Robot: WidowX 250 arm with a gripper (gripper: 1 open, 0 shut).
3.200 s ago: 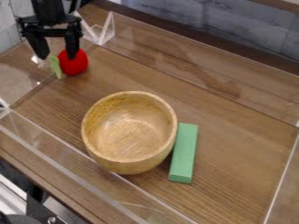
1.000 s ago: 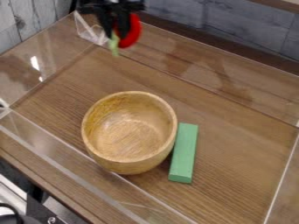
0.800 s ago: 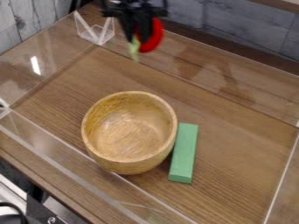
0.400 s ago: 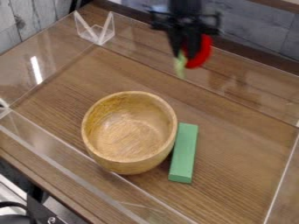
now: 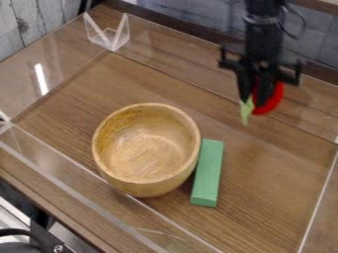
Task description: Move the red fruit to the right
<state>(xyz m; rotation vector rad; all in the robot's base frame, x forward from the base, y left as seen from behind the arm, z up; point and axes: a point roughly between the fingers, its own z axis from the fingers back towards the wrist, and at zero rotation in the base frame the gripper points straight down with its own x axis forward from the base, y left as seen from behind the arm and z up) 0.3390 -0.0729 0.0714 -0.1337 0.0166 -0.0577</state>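
Nearest the camera runs the clear plastic wall (image 5: 79, 188) that fences in the wooden table (image 5: 264, 178), its front edge crossing the lower left corner of the view. Just behind it, left of centre, a round wooden bowl (image 5: 145, 148) stands upright on the table with its light, grained inside showing. Beside the bowl on its right, very close to its rim though I cannot tell whether they touch, lies a flat green rectangular block (image 5: 209, 172), its long side running near to far and leaning a little to the right. Farther back and well to the right, apart from both bowl and block, the black gripper (image 5: 260, 87) points straight down from a dark arm that enters from the top edge. Its fingers (image 5: 247, 79) are clenched on the red fruit (image 5: 271, 97), which sits between them with its red body showing on the right side of the gripper and its pale green leafy end hanging down and to the left. The fruit appears to be held slightly above the wood, over the far right part of the table, though whether its lowest tip touches the surface cannot be told. At the far left, a small clear plastic bracket (image 5: 109, 32) stands against the back wall, and behind everything runs a grey brick-patterned backdrop (image 5: 199, 12).
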